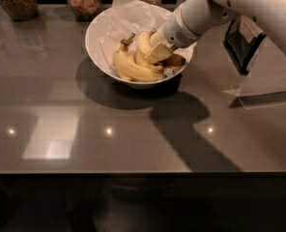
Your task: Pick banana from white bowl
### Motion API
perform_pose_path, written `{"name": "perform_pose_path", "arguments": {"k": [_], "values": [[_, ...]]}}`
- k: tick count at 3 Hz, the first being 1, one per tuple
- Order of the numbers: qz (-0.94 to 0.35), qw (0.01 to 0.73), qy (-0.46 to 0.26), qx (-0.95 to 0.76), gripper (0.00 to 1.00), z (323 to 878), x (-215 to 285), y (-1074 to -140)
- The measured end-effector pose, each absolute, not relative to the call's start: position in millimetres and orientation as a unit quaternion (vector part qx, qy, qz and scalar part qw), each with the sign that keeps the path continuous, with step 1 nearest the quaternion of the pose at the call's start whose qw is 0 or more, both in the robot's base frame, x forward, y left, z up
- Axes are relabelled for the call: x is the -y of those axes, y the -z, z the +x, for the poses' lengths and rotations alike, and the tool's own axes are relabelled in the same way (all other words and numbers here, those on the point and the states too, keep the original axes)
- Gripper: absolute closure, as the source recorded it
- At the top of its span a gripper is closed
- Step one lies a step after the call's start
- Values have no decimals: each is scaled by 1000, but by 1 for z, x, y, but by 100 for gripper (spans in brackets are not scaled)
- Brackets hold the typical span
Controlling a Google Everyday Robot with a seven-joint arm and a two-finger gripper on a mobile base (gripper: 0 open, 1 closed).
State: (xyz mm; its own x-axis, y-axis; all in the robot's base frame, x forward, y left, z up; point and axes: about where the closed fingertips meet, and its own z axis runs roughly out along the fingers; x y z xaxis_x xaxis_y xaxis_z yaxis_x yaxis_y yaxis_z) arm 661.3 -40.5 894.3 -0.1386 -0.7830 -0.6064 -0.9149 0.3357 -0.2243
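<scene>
Spreading under everything is the grey table (133, 144), and the white bowl (95, 37) sits toward its far side. The robot's white arm (239, 4) reaches into the bowl from the right. Glass jars (82, 1) of brown grain stand just behind the bowl. Crinkled paper (128, 14) lines the bowl. The banana (143, 44), pale and curved, lies in the bowl among the bunch. The gripper (158, 53) is down in the bowl's right half, touching that banana; whether it grips anything I cannot tell.
</scene>
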Motion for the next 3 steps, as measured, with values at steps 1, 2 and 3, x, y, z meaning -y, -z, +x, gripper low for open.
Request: {"name": "perform_pose_path", "arguments": {"k": [1, 2, 3], "values": [[-567, 328, -98, -749, 70, 662, 42, -897], [-568, 324, -89, -751, 88, 663, 44, -897], [-568, 324, -89, -751, 100, 663, 44, -898]]}}
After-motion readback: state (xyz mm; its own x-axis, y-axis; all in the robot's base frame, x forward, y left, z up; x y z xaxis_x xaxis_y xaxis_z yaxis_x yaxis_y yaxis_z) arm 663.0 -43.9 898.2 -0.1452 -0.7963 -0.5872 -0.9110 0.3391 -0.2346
